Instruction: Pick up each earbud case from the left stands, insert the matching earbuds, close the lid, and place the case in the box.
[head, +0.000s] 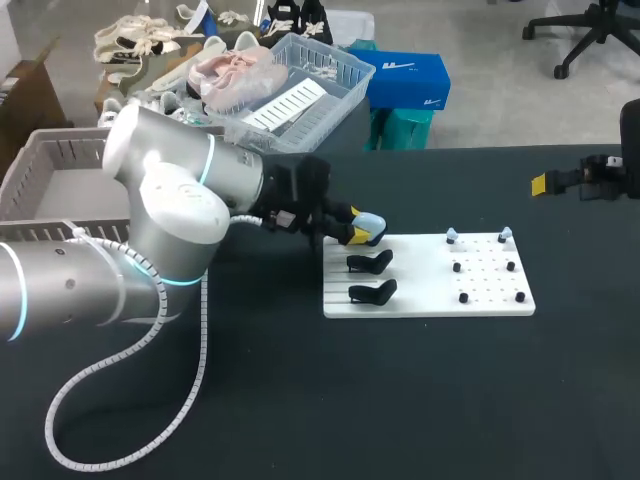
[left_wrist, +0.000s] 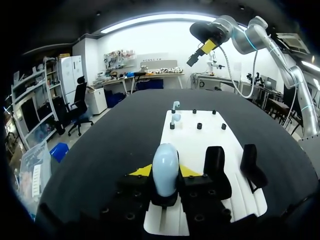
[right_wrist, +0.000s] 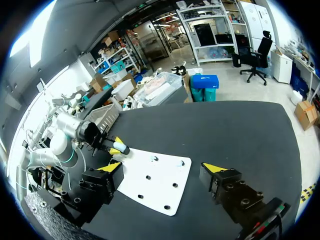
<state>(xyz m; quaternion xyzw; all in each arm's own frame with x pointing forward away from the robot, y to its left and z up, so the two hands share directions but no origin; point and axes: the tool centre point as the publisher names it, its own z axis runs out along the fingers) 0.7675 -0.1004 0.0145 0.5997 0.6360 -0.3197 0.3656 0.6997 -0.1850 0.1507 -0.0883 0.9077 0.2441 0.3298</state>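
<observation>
A pale blue earbud case (left_wrist: 165, 169) stands upright between the yellow fingertips (left_wrist: 141, 171) of my left gripper (left_wrist: 165, 172), which is shut on it. In the head view the case (head: 371, 222) is at the far left corner of the white board (head: 430, 290), held by the left gripper (head: 360, 232). Two empty black stands (head: 370, 262) (head: 373, 292) sit just nearer on the board. Two pale blue earbuds (head: 452, 235) (head: 505, 234) rest on pegs at the board's far right. My right gripper (right_wrist: 164, 170) hangs open and empty, high off to the right, apart from the board (right_wrist: 155, 182).
A grey slatted box (head: 60, 140) stands at the table's far left behind my left arm. Several black pegs (head: 487, 282) dot the right half of the board. Dark tabletop (head: 400, 400) lies in front of the board.
</observation>
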